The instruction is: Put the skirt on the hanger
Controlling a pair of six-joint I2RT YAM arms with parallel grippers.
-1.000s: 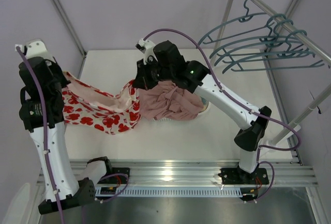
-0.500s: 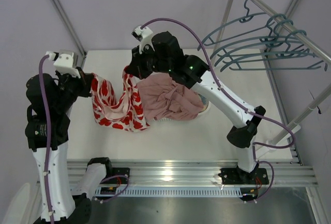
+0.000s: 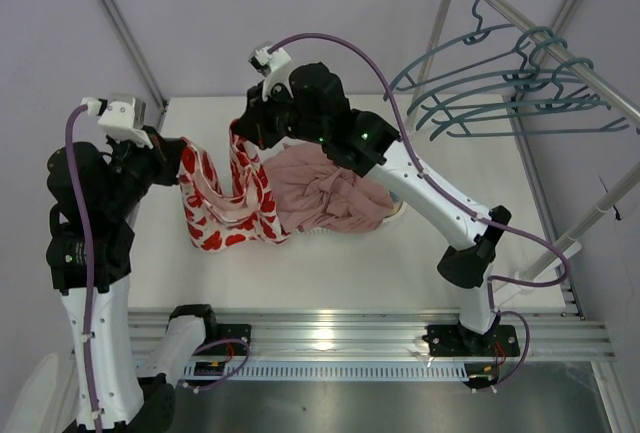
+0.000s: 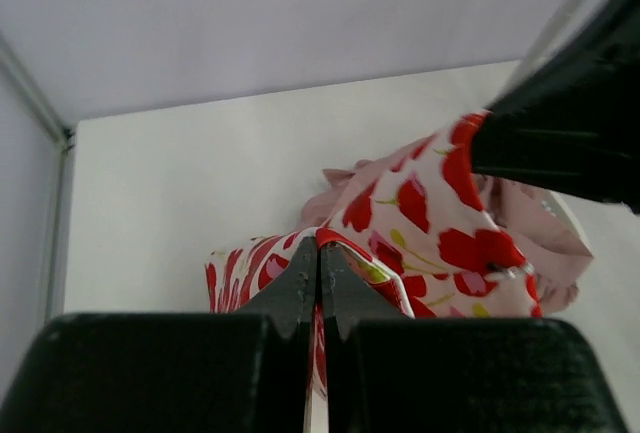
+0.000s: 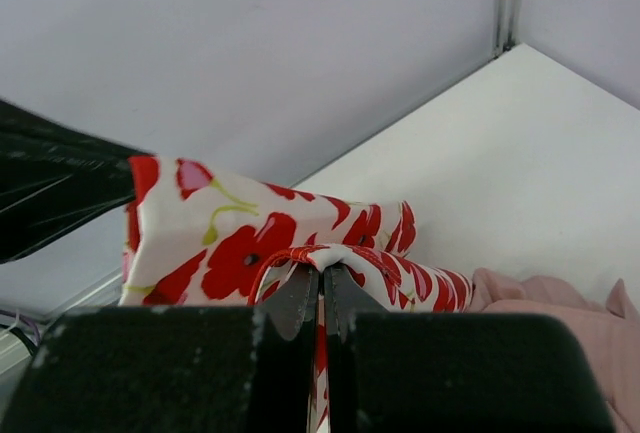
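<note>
The skirt [image 3: 228, 203], pinched at both ends by the left gripper [image 3: 178, 158] and right gripper [image 3: 243, 133], is strung sideways, left of the pink garment [image 3: 325, 193].

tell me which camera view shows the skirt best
The top external view: it shows the whole skirt slung between the left gripper and the right gripper. Each wrist view shows only a close-up of the printed edge pinched in its own shut fingers, plus a patch of cloth beyond.
</note>
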